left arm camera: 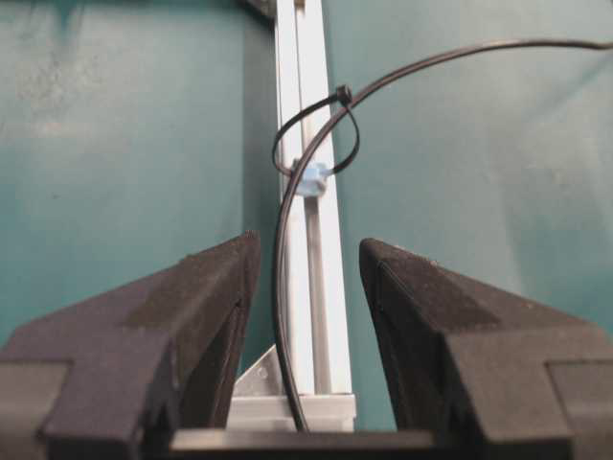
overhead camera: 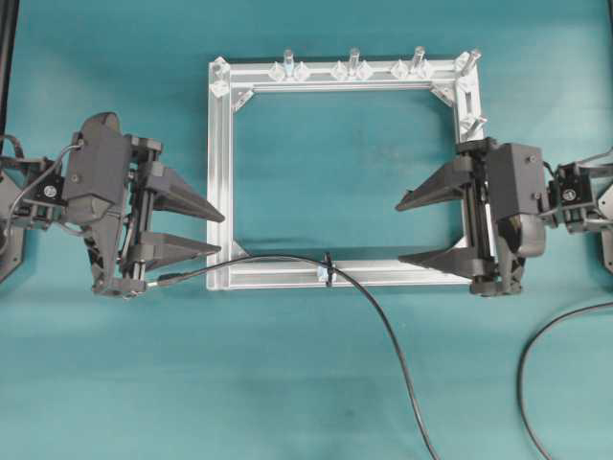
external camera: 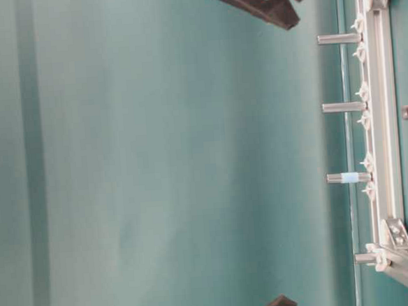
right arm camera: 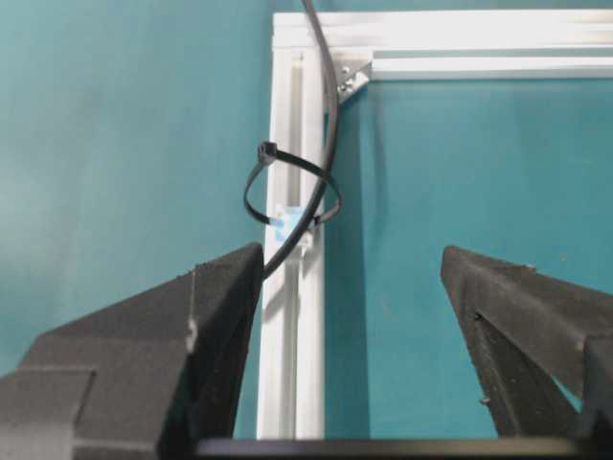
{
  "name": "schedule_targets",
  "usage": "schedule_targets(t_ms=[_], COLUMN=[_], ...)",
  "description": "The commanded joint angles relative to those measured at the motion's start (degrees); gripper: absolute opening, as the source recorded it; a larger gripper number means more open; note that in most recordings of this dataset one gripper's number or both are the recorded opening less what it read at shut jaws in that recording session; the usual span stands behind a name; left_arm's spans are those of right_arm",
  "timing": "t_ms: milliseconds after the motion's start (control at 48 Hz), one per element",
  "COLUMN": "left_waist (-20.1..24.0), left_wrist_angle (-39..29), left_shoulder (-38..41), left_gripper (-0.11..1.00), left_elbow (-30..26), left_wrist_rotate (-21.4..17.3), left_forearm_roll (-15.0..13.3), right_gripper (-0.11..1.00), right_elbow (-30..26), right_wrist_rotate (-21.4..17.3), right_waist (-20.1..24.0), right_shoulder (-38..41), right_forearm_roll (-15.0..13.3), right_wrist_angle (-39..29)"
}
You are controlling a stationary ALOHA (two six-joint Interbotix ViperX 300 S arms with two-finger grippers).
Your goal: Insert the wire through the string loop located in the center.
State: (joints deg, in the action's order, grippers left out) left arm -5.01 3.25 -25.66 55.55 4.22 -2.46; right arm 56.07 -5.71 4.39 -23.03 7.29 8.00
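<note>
Two pincers (overhead camera: 218,235) (overhead camera: 402,230) agape; one wire (overhead camera: 383,326) through one string loop (overhead camera: 328,268).

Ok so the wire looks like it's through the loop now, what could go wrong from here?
1. The wire runs loose below the open fingers of the left end effector. Pulling that arm back could snag it and drag it out of the string loop.
2. A long stretch of wire lies past the loop, but a long tug might undo the threading.
3. A hard pull could bend the thin loop on the frame bar.
</note>
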Motion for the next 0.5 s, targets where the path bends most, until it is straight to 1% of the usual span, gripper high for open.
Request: schedule_targets(t_ms=[0,167,312,479], left_waist=[0.44,1.05,1.05,1.05], left_wrist_angle=[0.53,0.62,0.53,0.62], left_shoulder=[-0.26,-0.62,-0.7,-0.7], left_gripper=[0.48,0.48,0.48,0.48], left_elbow=[-0.35,0.18,1.14,1.14], left_wrist_rotate=[-0.53,-0.97,-1.41,-3.25], left_forearm_roll=[-0.09,-0.09,0.0,-0.09], right_gripper=[0.77,0.77,0.77,0.77], right_elbow=[0.0,2.64,5.27,6.77], right_wrist_rotate=[0.0,0.0,0.0,0.0], right_waist=[0.0,0.0,0.0,0.0], right_shoulder=[-0.62,-0.62,-0.7,-1.58], right_forearm_roll=[0.0,0.0,0.0,-0.09], right_wrist_angle=[0.53,1.58,4.39,8.88])
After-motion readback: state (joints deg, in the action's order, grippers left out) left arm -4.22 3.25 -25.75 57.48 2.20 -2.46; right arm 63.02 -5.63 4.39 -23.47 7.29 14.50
